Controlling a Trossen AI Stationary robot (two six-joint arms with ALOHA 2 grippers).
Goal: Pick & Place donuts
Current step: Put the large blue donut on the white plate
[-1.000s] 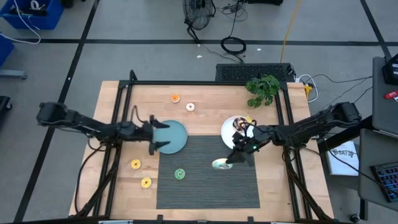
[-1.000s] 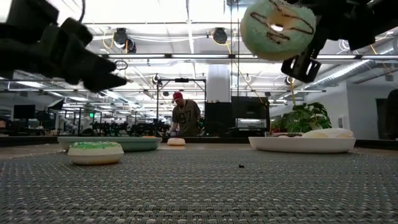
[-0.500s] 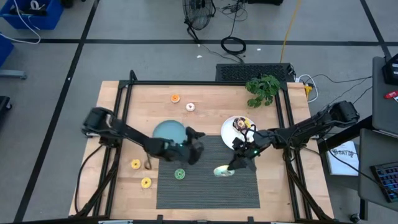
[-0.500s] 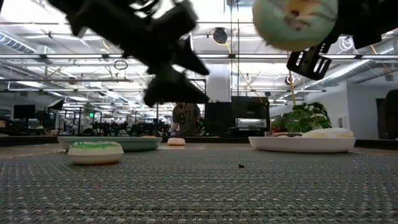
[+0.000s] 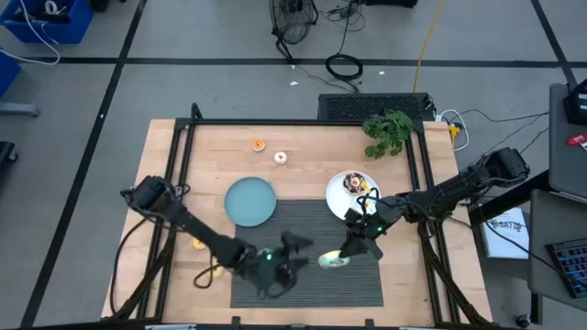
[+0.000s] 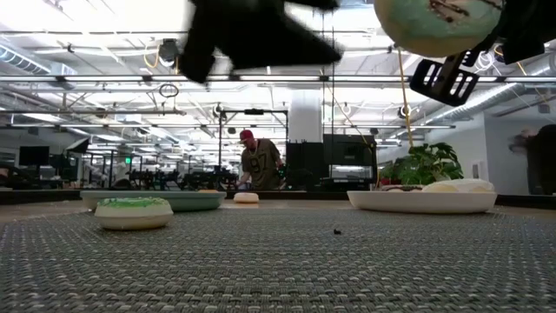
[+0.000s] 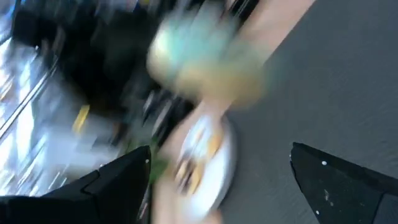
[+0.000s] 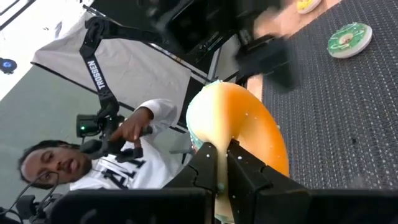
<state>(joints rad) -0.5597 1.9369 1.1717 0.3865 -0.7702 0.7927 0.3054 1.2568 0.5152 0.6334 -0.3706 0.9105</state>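
My right gripper [image 5: 351, 246] is shut on a mint-iced donut with brown stripes [image 5: 332, 261], held above the grey mat; the low view shows it high up [image 6: 432, 22]. My left gripper [image 5: 295, 253], open and blurred, hangs over the mat's near part, just left of that donut. A green donut [image 6: 133, 213] lies flat on the mat; in the high view my left arm covers it. Two yellow donuts [image 5: 215, 270] lie near the table's left near corner. An orange donut [image 5: 259, 144] and a white one [image 5: 281, 157] lie toward the far edge. My right gripper pinches the mint donut by its rim [image 8: 214, 134] between the two fingers [image 8: 239, 168]. The fingers slant down from the table's right. The donut is lifted clear of the mat and tilted, its tan underside toward the wrist camera.
A teal plate [image 5: 250, 200] sits left of centre. A white plate [image 5: 341, 190] holding more donuts sits right of centre. A potted plant [image 5: 390, 128] stands at the far right corner. A person [image 6: 261, 162] stands beyond the table.
My left arm has swept fast from the teal plate across the mat toward the near edge and the right, ending beside the held donut. My right gripper has carried the mint donut slightly toward the near edge.
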